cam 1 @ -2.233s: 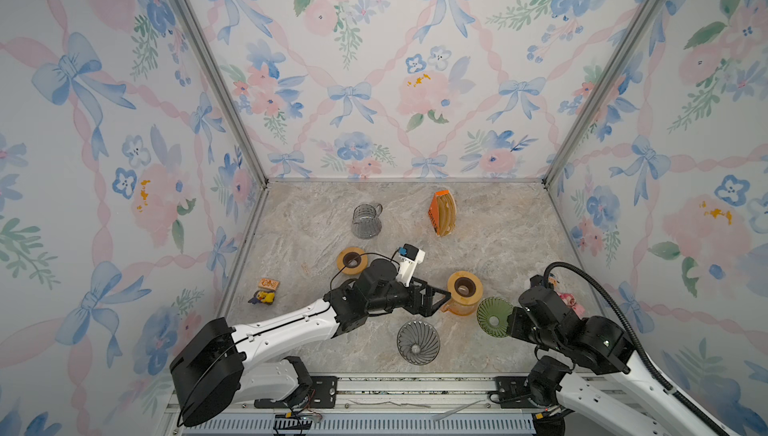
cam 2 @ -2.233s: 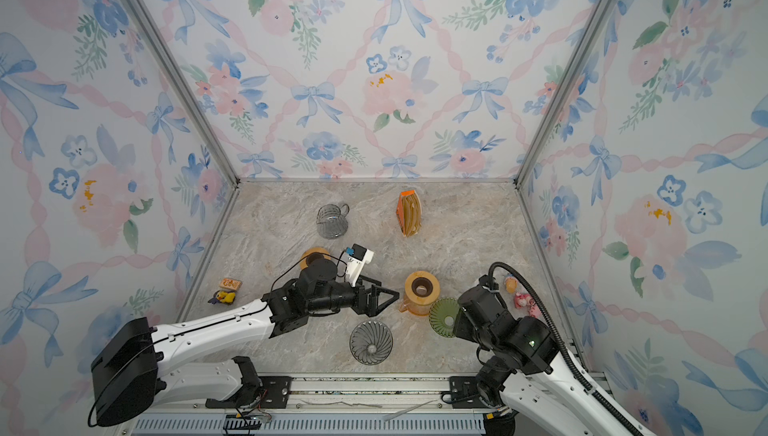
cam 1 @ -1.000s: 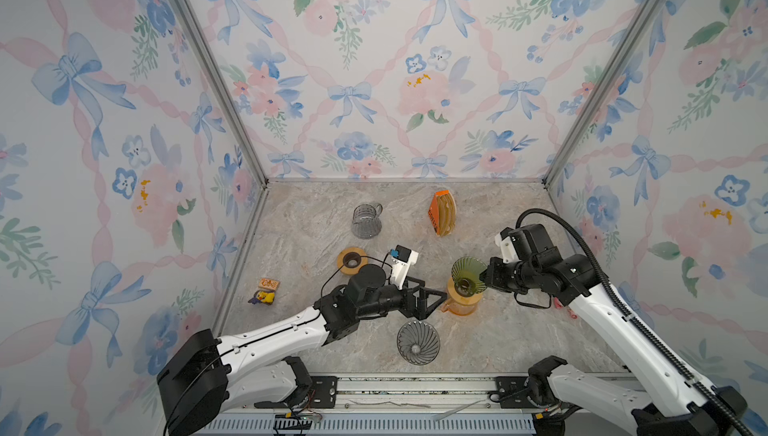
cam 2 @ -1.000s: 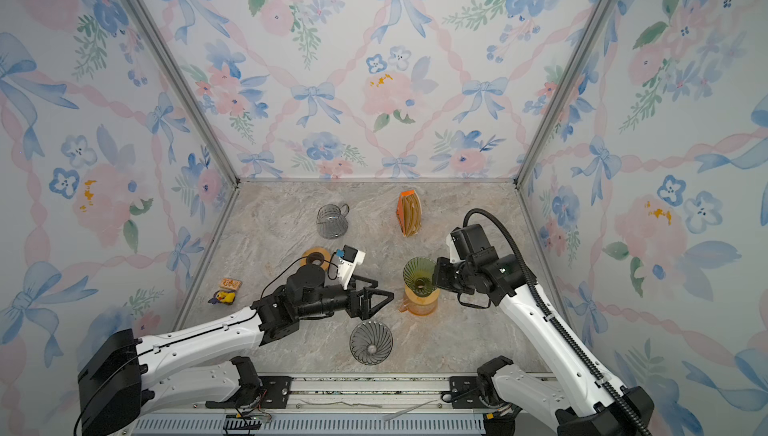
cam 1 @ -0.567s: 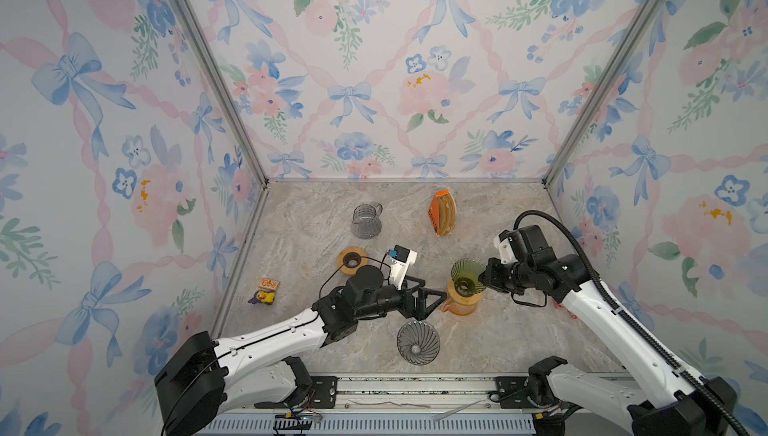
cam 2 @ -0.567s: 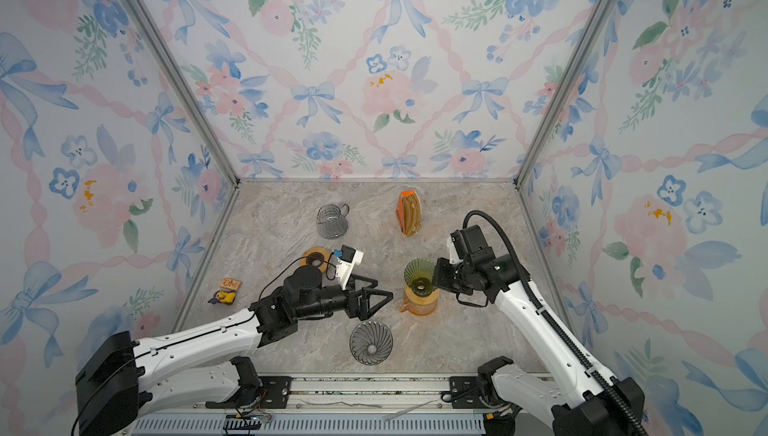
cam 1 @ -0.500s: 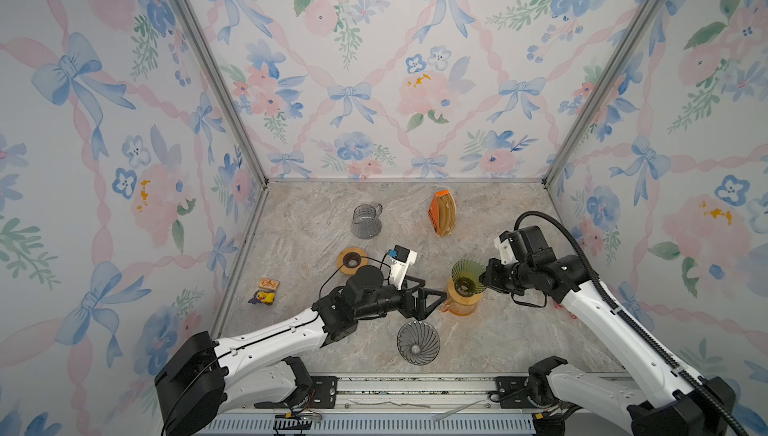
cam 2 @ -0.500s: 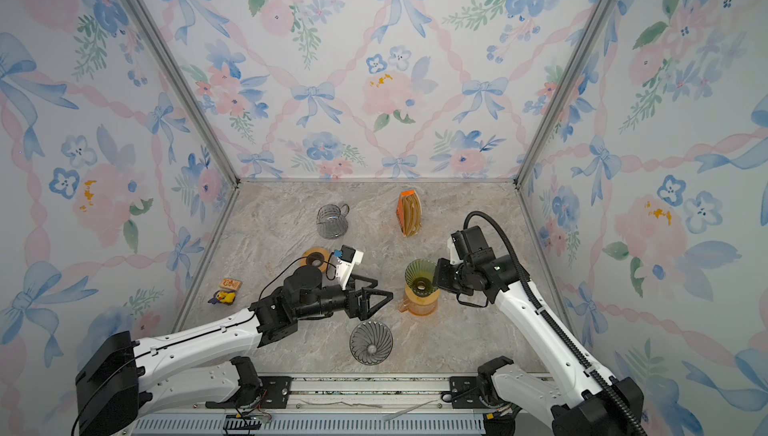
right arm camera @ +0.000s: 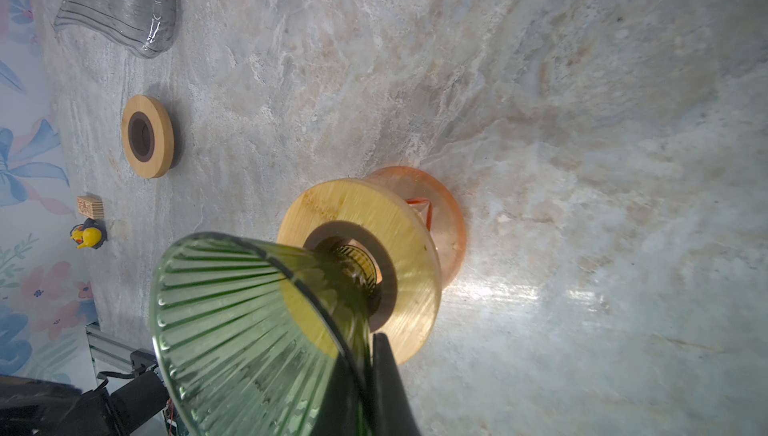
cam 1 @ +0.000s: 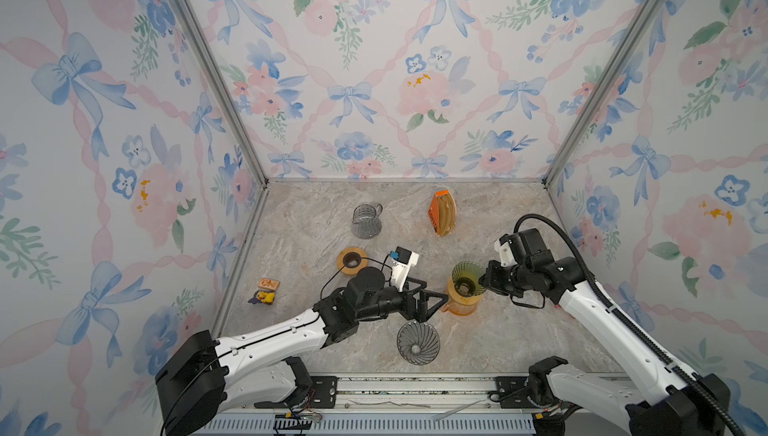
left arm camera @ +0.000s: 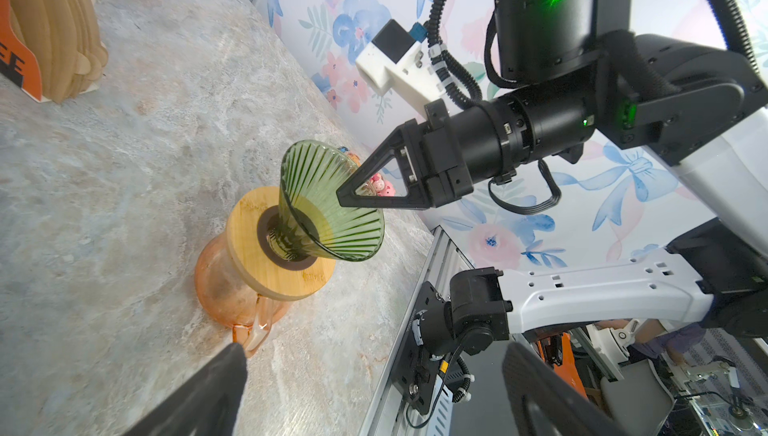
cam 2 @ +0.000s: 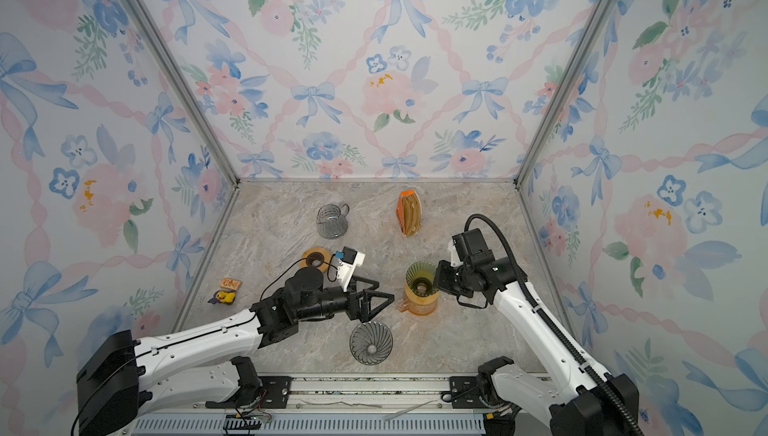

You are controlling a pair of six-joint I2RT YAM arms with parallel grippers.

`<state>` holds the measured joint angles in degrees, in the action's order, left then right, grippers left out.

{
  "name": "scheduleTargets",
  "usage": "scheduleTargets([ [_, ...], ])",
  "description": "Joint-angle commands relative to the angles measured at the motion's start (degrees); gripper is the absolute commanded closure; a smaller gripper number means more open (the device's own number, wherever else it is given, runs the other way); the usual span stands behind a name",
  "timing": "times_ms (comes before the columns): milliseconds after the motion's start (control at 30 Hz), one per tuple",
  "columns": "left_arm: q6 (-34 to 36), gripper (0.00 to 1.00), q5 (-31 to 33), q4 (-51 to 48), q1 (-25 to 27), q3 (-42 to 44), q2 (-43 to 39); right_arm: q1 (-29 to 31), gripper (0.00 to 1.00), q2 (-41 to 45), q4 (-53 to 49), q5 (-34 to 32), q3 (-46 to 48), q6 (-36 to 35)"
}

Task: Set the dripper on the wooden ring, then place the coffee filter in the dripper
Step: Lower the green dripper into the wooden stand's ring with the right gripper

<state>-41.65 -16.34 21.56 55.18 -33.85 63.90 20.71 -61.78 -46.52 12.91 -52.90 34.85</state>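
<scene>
In wooden collar (right arm camera: 415, 246) on carafe (left arm camera: 220, 284), green dripper (cam 1: 466, 275)

in the right wrist view the green dripper (right arm camera: 249, 330) runs off the picture's edge, and the right hand (right arm camera: 368, 363) shows only one dark finger beside it. the left hand (left arm camera: 374, 353) appears in its own wrist view as two blurred, cropped fingers. the filter pack (left arm camera: 50, 26) is cropped there too. print on the small wooden block (cam 1: 269, 284) is too small to read.
</scene>
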Motion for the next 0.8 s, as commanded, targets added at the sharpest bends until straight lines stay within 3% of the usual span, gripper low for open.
scheduleTargets([
  [0,0.3,0.02,0.7,1.6,0.4,1.0,0.3,-0.5,0.96,0.0,1.0,0.3,1.0,-0.2],
  [767,1.2,0.02,1.5,1.7,0.5,1.5,1.2,-0.6,0.95,1.5,1.0,-1.3,3.4,0.6],
])
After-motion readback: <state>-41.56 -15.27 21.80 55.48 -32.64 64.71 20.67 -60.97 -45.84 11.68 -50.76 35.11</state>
